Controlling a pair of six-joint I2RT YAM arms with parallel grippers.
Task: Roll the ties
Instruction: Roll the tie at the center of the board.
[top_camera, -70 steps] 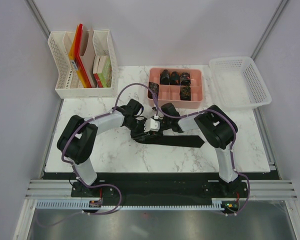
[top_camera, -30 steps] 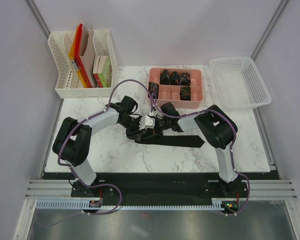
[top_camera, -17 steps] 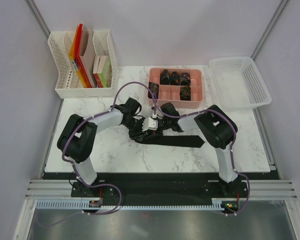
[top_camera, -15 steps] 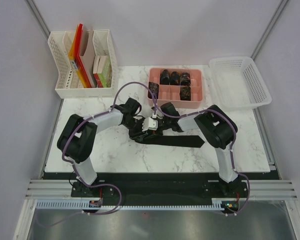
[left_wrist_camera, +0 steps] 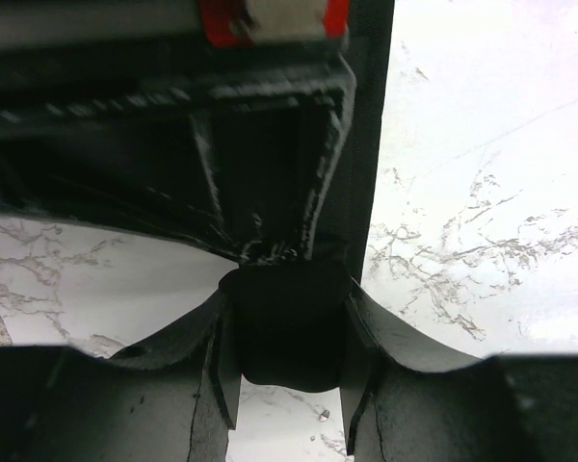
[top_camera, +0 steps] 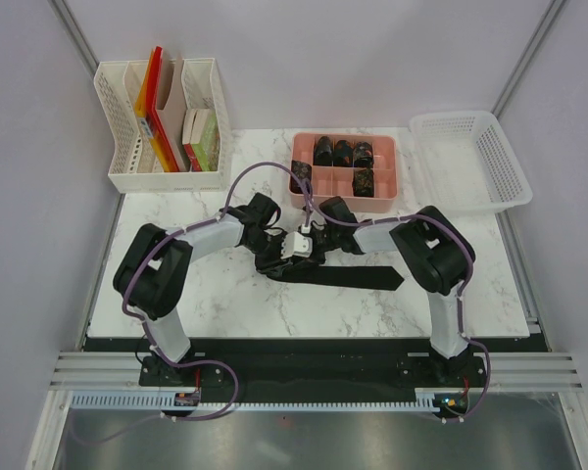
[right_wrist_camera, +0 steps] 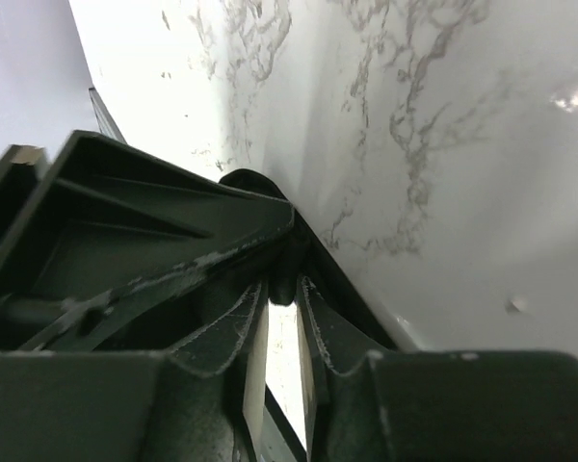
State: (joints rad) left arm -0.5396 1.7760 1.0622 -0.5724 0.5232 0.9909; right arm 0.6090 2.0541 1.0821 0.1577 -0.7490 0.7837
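On the marble table (top_camera: pixel 206 294) a blackish tie (top_camera: pixel 358 277) is laid flat near the middle, its long strip stretched out towards the right side, while its left end is gathered up where the two grippers meet. The left gripper (top_camera: pixel 274 257) is brought in from the left and the right gripper (top_camera: pixel 309 253) from the right, so that their tips are set close together over that gathered end. In the left wrist view the left gripper (left_wrist_camera: pixel 289 298) is seen with its fingers (left_wrist_camera: pixel 197 375) pressed against both sides of a dark, rounded wad of fabric (left_wrist_camera: pixel 289 332), taken to be the rolled end of the tie, which is clamped between them just above the table. In the right wrist view the right gripper (right_wrist_camera: pixel 284 284) is shown with its fingers (right_wrist_camera: pixel 222 337) held slightly apart; a thin slit of pale table is seen between them, and whether anything is touched at their tips cannot be told. Behind the grippers, at the far edge of the table, a pink compartment tray (top_camera: pixel 343 136) is placed, and several rolled ties (top_camera: pixel 342 153) are stood in its compartments. A white mesh basket (top_camera: pixel 451 117) is set to the right of the tray, and a white file organiser (top_camera: pixel 162 176) holding folders and books is stood at the far left corner.
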